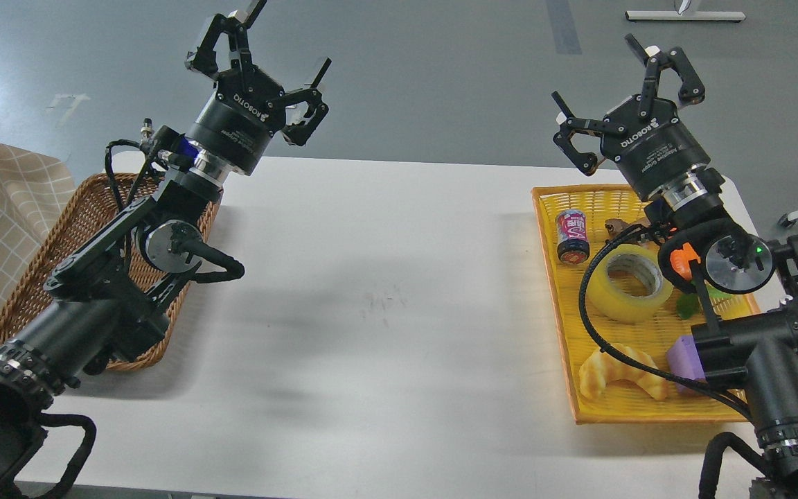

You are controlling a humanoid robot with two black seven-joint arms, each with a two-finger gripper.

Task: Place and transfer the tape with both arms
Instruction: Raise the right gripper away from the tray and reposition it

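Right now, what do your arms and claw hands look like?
Both arms are black with round silver joint caps and looping black cables. The left gripper and right gripper are black claws with jointed fingers on round bodies, marked ROBOTIQ in white. The left wrist glows blue.

Single head view, looking forward and down

From above the near edge, at middling range, it takes in the white table [385,291], floor at twelve o'clock, arms entering at seven and five o'clock.
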